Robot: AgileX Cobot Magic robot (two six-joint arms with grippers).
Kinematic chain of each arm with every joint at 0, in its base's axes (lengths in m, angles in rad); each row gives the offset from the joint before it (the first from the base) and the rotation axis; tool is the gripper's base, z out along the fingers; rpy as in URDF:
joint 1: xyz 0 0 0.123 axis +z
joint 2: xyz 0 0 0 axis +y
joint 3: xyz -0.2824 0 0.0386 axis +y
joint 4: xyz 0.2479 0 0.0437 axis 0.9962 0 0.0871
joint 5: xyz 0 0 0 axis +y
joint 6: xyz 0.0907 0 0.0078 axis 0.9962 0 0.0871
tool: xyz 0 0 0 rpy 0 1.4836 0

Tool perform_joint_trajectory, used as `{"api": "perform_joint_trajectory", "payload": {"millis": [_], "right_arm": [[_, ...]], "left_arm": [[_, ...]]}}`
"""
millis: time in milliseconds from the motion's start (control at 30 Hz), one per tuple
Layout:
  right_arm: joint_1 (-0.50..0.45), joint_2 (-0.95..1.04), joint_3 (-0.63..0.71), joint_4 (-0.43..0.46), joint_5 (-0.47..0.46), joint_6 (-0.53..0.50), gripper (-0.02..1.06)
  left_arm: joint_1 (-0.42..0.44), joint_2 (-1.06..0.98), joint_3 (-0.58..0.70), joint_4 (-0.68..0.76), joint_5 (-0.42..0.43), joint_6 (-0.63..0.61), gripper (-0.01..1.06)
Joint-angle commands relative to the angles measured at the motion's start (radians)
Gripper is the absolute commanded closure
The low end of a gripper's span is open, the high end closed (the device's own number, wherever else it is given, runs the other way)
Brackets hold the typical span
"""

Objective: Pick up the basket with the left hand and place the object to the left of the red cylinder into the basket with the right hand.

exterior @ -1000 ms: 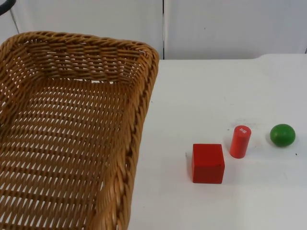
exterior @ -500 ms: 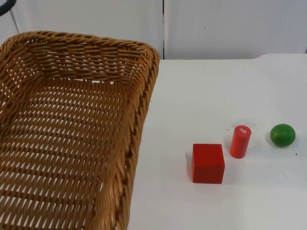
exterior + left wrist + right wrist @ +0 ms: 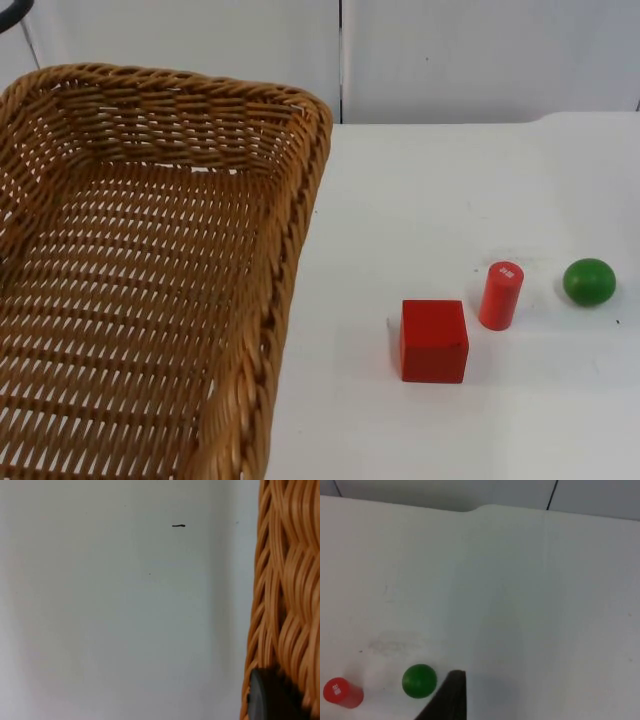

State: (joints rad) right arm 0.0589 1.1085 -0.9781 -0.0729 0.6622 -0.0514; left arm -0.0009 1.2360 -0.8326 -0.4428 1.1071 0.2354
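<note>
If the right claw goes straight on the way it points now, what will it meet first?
Probably the bare white table: its fingertip points onto open surface. The green ball lies close beside that line, the red cylinder farther off; depth is unclear.

Basket (image 3: pixel 150 280) far left; cube (image 3: pixel 434 340) just left-front of cylinder (image 3: pixel 501 295); ball (image 3: pixel 589 281) right of cylinder, all on surface (image 3: pixel 440 190).

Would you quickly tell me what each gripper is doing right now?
Left gripper: at the wicker basket rim; grip cannot be told.
Right gripper: above the table beside the green ball; holding nothing visible.
</note>
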Motion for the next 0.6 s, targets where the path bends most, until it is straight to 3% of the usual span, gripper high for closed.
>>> {"api": "perform_joint_trajectory", "payload": {"millis": [0,167,433,567], "right_arm": [[-0.006,0.017,-0.009,0.0,-0.016,-0.024,-0.01],[-0.002,0.062,-0.023,0.013,-0.014,-0.037,-0.01],[0.008,0.148,-0.096,0.178,-0.005,-0.255,-0.01],[0.057,0.202,-0.132,0.187,0.001,-0.325,-0.01]], "left_arm": [[0.003,-0.01,0.001,-0.029,0.001,0.003,1.05],[0.003,-0.01,0.001,-0.029,0.001,0.003,1.05],[0.003,-0.01,0.001,-0.029,0.001,0.003,1.05],[0.003,-0.01,0.001,-0.029,0.003,0.003,1.05]]}}
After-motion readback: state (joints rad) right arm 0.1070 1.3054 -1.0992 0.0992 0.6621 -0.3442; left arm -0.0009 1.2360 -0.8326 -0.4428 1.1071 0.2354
